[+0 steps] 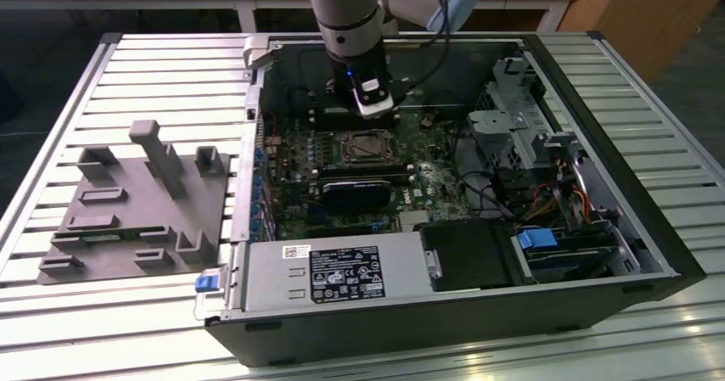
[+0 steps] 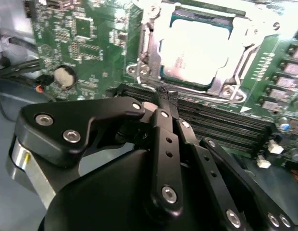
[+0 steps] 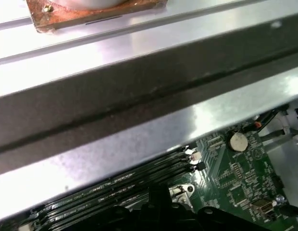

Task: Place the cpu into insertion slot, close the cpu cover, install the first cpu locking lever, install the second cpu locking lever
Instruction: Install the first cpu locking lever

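The pincer [image 2: 163, 98], a black affair of bolted links, hangs over the open computer case. In the second wrist view its fingers look pressed together. There is a thin dark squiggle right at the tip, but nothing is pinched between the fingers.

The tip sits just beside the square insertion slot [image 2: 206, 19] on the green circuit board [image 2: 91, 57]. It is at the slot edge that borders the long narrow black slots [image 2: 226, 120]. I cannot tell whether it touches anything.

The small flat square cpu with the dull silver top [image 2: 194, 48] lies inside the slot. The thin silvery metal cpu cover frame [image 2: 148, 48] appears to lie down around it, the chip showing through its window. I cannot make out how the locking levers stand.

What worries me is how tight it is there.
- If the tip comes down a shade away from the slot, it would likely land on the long black slots or scrape the board.
- If the cover is not fully flat, a push near the slot could bear unevenly on the chip.
- With the fingers together, a thin lever would probably be pushed rather than gripped, so it could slide off the tip and spring back.
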`<state>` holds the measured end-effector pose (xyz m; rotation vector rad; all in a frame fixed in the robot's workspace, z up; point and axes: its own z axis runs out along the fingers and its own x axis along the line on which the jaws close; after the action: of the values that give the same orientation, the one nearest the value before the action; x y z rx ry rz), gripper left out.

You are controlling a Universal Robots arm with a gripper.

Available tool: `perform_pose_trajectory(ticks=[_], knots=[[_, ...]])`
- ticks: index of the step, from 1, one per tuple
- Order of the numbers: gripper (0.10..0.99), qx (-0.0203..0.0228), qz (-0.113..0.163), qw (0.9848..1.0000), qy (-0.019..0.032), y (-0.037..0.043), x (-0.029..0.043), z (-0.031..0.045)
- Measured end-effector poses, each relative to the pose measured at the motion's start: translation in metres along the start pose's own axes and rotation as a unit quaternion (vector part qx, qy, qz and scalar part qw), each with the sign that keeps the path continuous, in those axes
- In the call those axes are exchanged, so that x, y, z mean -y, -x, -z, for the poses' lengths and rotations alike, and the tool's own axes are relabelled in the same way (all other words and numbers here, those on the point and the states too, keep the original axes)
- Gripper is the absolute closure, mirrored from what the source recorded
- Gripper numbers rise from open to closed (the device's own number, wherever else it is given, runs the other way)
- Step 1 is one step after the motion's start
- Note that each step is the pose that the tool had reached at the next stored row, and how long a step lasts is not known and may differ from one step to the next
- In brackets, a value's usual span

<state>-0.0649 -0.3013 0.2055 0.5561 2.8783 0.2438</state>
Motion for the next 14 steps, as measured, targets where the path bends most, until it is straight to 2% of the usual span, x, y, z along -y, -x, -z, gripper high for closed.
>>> perform_pose_trajectory(ticks=[4, 8, 10, 14], knots=[[0.98, -0.015, 0.0, 0.9998, -0.0159, 0.0006, -0.0001, -0.0005], [0.98, -0.0307, -0.002, 0.9991, -0.0279, 0.0018, 0.002, -0.0004], [0.98, -0.0353, -0.002, 0.9989, -0.0311, 0.003, 0.0047, -0.0003], [0.98, -0.0399, -0.003, 0.9986, -0.0347, 0.0062, 0.0125, 0.0006]])
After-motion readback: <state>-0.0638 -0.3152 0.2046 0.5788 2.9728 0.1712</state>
